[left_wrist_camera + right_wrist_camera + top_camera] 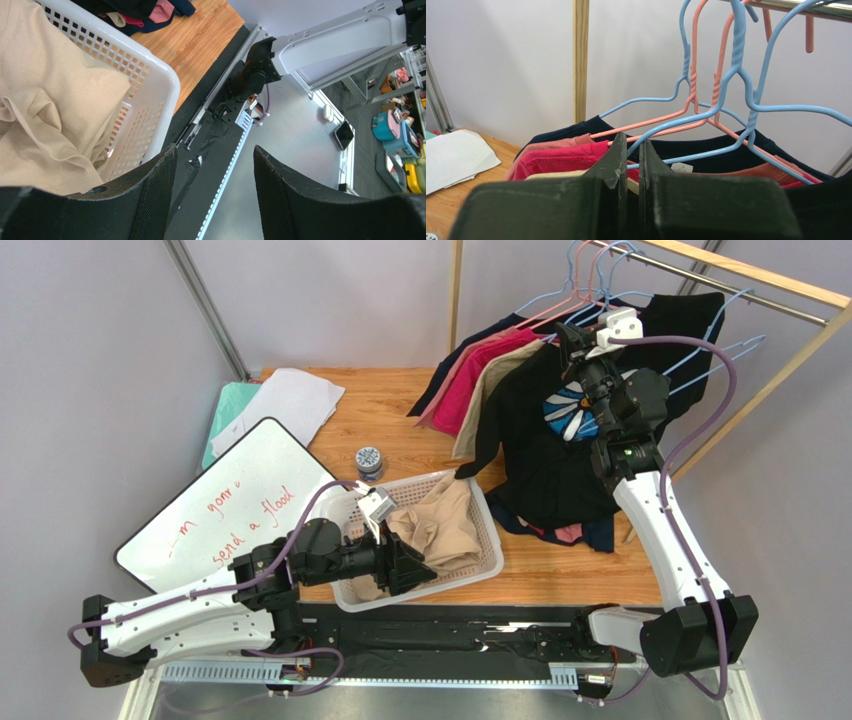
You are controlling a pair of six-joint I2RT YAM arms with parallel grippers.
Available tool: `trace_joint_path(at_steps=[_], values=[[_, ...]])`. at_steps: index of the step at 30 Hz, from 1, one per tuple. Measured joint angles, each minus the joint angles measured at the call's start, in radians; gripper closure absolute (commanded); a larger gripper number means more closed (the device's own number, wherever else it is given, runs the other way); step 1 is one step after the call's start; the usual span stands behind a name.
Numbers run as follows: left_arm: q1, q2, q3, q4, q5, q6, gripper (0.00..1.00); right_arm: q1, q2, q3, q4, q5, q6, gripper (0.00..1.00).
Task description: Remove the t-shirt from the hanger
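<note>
**Task item.** The black t-shirt [540,470] hangs on a blue hanger [738,45] on the rail [740,275] at the far right of the table [400,400]. It is the front garment in a row; pink, beige and navy shirts hang behind it. Its hem drapes onto a small heap of clothes [570,533] on the table top.

**Right gripper.** The right gripper [572,342] is raised to the collar and shoulder area of the t-shirt, just below the hanger necks. In the wrist view its jaws are drawn almost together, leaving only a narrow slit. Whether cloth or wire is pinched in the slit cannot be determined.

**Left gripper.** The left gripper [215,200] is low, over the near rim of the white basket [490,540]. Its jaws are partly open and hold nothing. A beige garment [440,525] lies in the basket.

**Step in hand.** Judged from position, this is the grasp at the shoulder: the t-shirt is partly off the hanger, whose right arm is already bare.

**Next move.** Confirm a pinch on cloth only. Draw the shoulder sideways and down over the end of the hanger arm. Keep the neighbouring hangers clear, as they crowd closely together.

**Surroundings.** A whiteboard [230,505], a small tin [369,460] and folded cloths [285,400] lie to the left, well apart from the work.
</note>
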Motion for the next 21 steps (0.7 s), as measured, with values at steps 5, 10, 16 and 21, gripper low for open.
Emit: trace_joint_path(at_steps=[5,10,16,21], values=[[0.000,-0.003,0.010,-0.001,0.000,0.000,0.36,0.013,-0.032,0.000,-0.045,0.024,0.014,1.00],[0.000,0.018,0.039,0.001,0.000,0.002,0.36,0.013,-0.094,0.000,-0.154,0.056,0.140,1.00],[0.000,0.105,0.151,-0.008,0.003,0.035,0.36,0.012,-0.225,-0.011,-0.328,0.103,0.356,1.00],[0.000,0.164,0.267,-0.026,-0.002,0.082,0.35,0.012,-0.322,-0.032,-0.428,0.111,0.500,1.00]])
